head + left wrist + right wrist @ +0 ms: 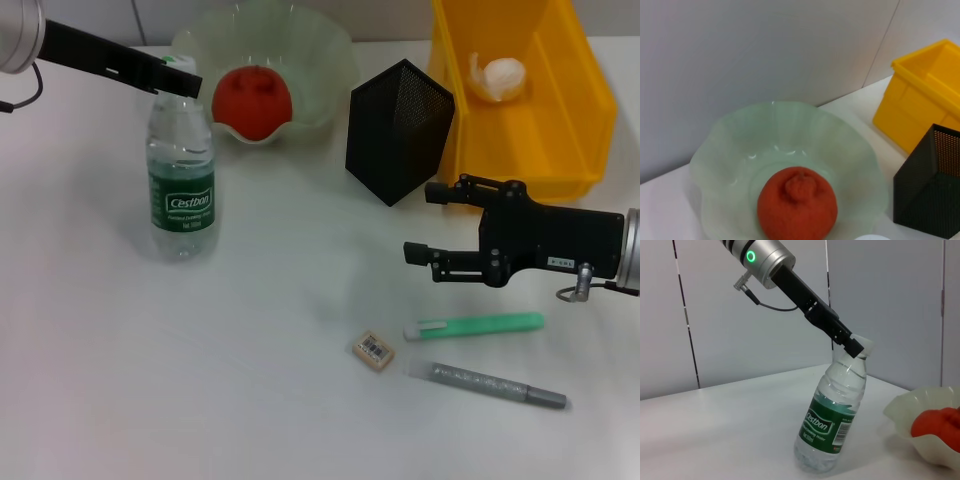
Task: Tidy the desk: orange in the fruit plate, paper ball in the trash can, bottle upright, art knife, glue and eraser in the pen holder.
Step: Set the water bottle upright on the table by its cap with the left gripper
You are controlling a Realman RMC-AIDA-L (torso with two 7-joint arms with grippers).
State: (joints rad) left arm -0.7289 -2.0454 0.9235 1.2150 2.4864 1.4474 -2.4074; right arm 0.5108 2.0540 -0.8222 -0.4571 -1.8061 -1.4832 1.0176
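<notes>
Bottle [181, 180] slightly tilted, cap pinched by left gripper [178, 76] fingers; right gripper [432, 222] fingers spread above desk.

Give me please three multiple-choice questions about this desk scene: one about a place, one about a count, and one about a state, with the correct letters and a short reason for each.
1. Where is the orange?
A. in the fruit plate
B. in the trash can
C. beside the eraser

2. How many small items lie on the desk in front of the right gripper?
A. one
B. three
C. five

3. How does the bottle stand?
A. flat on its side
B. tilted, its cap at the left gripper
C. upside down

Answers:
1. A, the fruit sits inside the scalloped green bowl.
2. B, the eraser, a green knife and a grey glue stick lie there.
3. B, the right wrist view shows it leaning, held at the cap.
</notes>
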